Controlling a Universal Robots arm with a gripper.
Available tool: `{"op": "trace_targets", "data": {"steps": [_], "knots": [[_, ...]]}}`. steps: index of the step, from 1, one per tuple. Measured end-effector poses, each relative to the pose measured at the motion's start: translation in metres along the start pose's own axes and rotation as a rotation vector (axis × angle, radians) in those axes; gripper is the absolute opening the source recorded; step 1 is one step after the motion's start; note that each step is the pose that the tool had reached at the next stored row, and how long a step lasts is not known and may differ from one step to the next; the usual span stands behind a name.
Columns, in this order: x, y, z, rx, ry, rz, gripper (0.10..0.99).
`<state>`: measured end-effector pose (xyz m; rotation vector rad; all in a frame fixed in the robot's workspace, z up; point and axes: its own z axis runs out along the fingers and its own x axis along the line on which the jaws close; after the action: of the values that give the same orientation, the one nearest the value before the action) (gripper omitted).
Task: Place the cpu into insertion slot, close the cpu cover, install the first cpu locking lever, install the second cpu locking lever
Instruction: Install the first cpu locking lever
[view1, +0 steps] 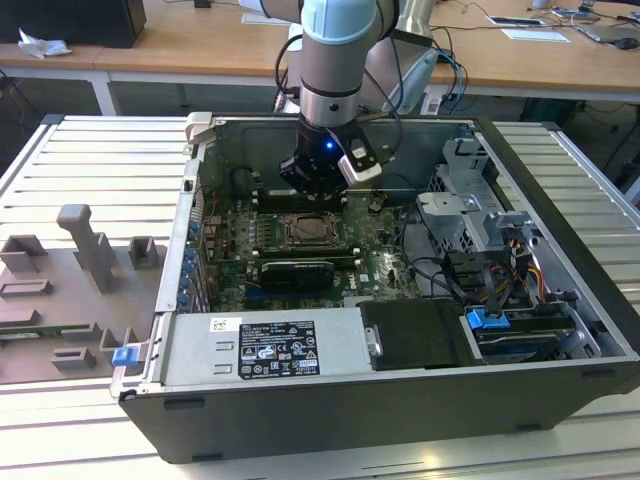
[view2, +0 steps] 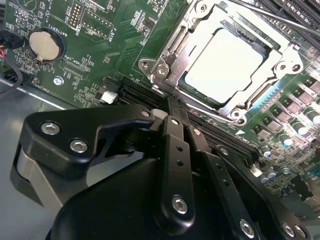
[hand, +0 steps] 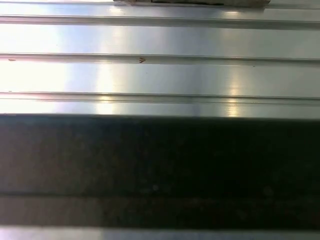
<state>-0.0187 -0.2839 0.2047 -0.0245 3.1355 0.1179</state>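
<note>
Pale silvery-beige metal marks the cpu (view2: 225, 65), which in the second wrist view lies flat inside the insertion slot (view2: 172, 47) on the green circuit board (view2: 90, 60). The cpu cover (view2: 280, 67) appears lowered around it, its silver frame bordering the chip on all visible sides with the chip showing through the central window. Placement and cover closure are judged done; the state of the locking levers cannot be confirmed, though a thin rod (view2: 272, 14) runs along the far side of the socket.

The pincer (view2: 172, 112) has its black fingers (view2: 175, 150) drawn together, no gap visible between them and nothing pinched. Their tips sit just off one corner of the socket frame, close to the long black memory slots (view2: 220, 135). The socket lies ahead and to the right of the fingertips in the second wrist view, off the line in which the fingers point.

In the exterior view the pincer (view1: 316, 185) hangs inside the open computer case (view1: 250, 395), just above and behind the socket (view1: 308, 230). The case rests on a ribbed metal surface (view1: 90, 160). A single arm serves the work.
</note>
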Motion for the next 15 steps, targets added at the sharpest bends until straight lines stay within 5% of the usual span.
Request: {"op": "trace_targets", "data": {"steps": [15], "knots": [[-0.0003, -0.0004, 0.0036, 0.014, 0.0008, 0.000, 0.106]]}}
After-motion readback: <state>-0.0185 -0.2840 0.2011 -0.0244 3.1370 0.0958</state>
